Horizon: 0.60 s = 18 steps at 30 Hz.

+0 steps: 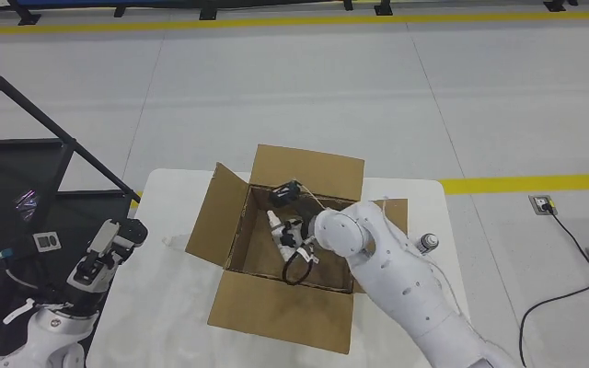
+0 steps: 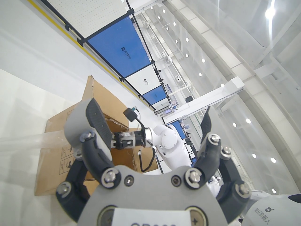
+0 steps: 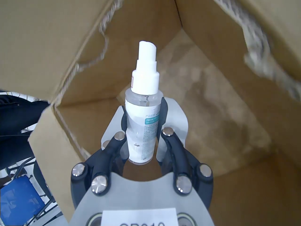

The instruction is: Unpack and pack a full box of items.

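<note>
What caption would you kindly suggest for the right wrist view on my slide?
Right gripper shut on a clear spray bottle with a white nozzle, held inside the open cardboard box.

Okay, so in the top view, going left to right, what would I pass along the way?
left gripper → cardboard box → small container standing on the table → wall socket on the floor
</note>
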{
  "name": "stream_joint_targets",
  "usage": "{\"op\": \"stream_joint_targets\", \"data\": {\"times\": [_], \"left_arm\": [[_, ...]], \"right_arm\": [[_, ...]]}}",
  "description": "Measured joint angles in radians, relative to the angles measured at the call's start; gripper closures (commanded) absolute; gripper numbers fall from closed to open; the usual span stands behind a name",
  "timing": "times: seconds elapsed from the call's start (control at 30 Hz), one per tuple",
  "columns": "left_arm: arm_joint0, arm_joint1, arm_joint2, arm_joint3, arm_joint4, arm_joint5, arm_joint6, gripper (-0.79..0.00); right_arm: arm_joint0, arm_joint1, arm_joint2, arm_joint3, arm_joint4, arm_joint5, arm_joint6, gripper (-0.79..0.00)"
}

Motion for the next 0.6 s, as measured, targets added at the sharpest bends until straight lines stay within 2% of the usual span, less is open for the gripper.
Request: {"op": "stream_joint_targets", "data": {"times": [0.07,0.13,0.23,0.3,0.6], "left_arm": [[-0.001,0.001,0.002,0.0,0.001,0.001,0.0,-0.785],[-0.002,0.002,0.002,0.0,0.001,0.002,0.001,-0.785],[-0.003,0.004,0.003,0.0,0.001,0.003,0.004,-0.785],[-0.003,0.004,0.004,-0.001,0.003,0.003,0.005,-0.785],[-0.003,0.005,0.005,0.0,0.001,0.004,0.007,-0.785]], "right_arm": [[-0.148,0.038,0.09,-0.249,-0.067,0.005,0.075,0.0],[-0.257,0.057,0.156,-0.452,-0.098,-0.012,0.093,0.0],[-0.352,0.071,0.214,-0.627,-0.121,-0.021,0.058,0.0],[-0.369,0.074,0.223,-0.662,-0.134,-0.024,0.051,0.0],[-0.367,0.073,0.222,-0.658,-0.132,-0.024,0.053,0.0]]}}
